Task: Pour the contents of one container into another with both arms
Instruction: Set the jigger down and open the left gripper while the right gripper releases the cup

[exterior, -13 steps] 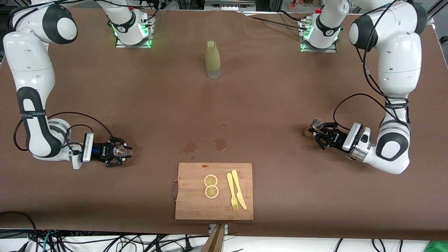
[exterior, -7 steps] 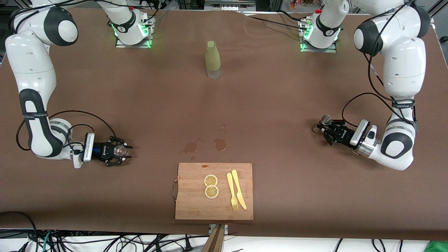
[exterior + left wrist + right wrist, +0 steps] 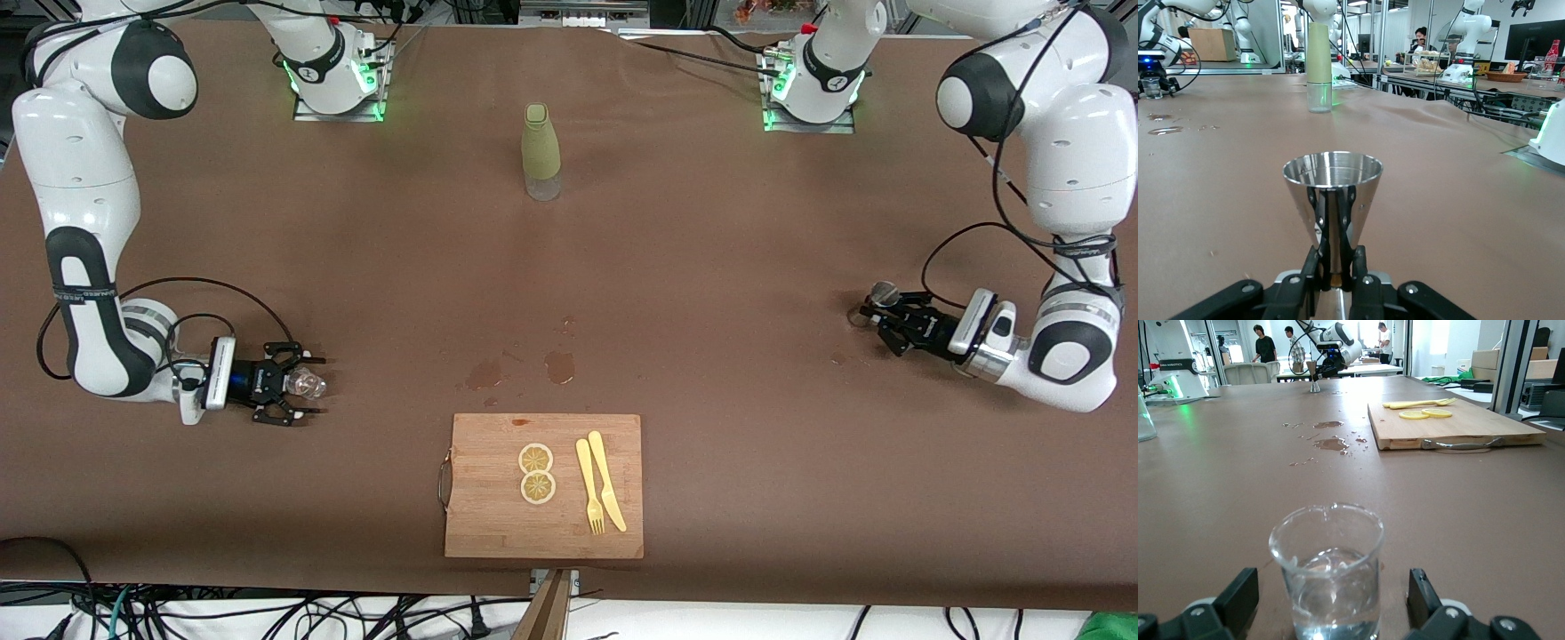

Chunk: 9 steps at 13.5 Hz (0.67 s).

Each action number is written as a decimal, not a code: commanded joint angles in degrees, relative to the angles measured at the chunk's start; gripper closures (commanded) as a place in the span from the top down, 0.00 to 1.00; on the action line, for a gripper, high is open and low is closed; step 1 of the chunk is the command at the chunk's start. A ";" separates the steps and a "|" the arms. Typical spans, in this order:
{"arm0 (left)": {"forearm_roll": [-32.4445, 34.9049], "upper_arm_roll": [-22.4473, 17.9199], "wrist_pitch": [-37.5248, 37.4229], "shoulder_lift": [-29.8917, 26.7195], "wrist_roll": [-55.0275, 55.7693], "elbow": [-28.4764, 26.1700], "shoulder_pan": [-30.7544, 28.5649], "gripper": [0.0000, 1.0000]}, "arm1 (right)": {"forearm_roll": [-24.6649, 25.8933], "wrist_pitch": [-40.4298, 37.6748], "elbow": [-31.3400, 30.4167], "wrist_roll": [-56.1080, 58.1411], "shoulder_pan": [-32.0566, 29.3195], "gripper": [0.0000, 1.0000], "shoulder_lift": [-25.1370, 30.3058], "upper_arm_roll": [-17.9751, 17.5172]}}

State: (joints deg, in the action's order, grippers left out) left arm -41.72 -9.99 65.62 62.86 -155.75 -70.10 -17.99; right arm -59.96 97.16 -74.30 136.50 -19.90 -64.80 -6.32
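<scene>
The silver jigger [image 3: 882, 293] stands upright with its waist pinched by my left gripper [image 3: 887, 322], low over the table toward the left arm's end. In the left wrist view the jigger's upper cone [image 3: 1332, 193] rises straight above the shut left gripper [image 3: 1336, 267]. The small clear glass [image 3: 310, 383], with some liquid in it, sits on the table toward the right arm's end. My right gripper [image 3: 300, 385] is open around the glass. In the right wrist view the glass [image 3: 1327, 573] stands apart from both fingers [image 3: 1238, 597].
An olive-green sleeved bottle [image 3: 540, 151] stands mid-table near the bases. A wooden cutting board [image 3: 480, 524] with lemon slices [image 3: 537, 473], a yellow fork and a yellow knife lies at the front edge. Wet patches [image 3: 558, 365] mark the cloth beside the board.
The left arm has carried the jigger toward its own end of the table. The right gripper has drawn back a little from the glass, which stays on the table.
</scene>
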 commanded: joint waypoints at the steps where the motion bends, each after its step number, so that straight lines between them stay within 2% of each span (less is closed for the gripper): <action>1: 3.13 0.76 -1.99 0.59 -7.37 0.93 -1.34 0.00 | -0.60 -1.88 0.12 -0.44 -0.22 1.00 0.99 2.88; 6: 3.13 0.67 -1.81 1.56 -10.00 0.76 -1.87 0.00 | 0.71 -11.36 6.00 -9.03 -0.05 1.00 2.31 9.47; 7: 3.05 0.50 -1.81 1.56 -11.23 0.67 -2.05 0.11 | 2.28 -13.38 7.23 -11.49 -0.05 1.00 2.83 10.88; 8: 2.96 0.49 -1.81 1.56 -12.11 0.67 -2.14 0.16 | 3.95 -14.71 8.81 -14.13 -0.05 1.00 3.79 11.41; 9: 2.96 0.41 -1.81 1.74 -12.38 0.67 -2.23 0.25 | 5.19 -15.85 10.13 -17.37 -0.05 1.00 4.59 12.03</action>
State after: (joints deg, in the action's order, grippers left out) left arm -41.02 -9.28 65.38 63.42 -156.96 -70.12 -19.73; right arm -57.51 83.98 -66.53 124.67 -20.14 -62.04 4.64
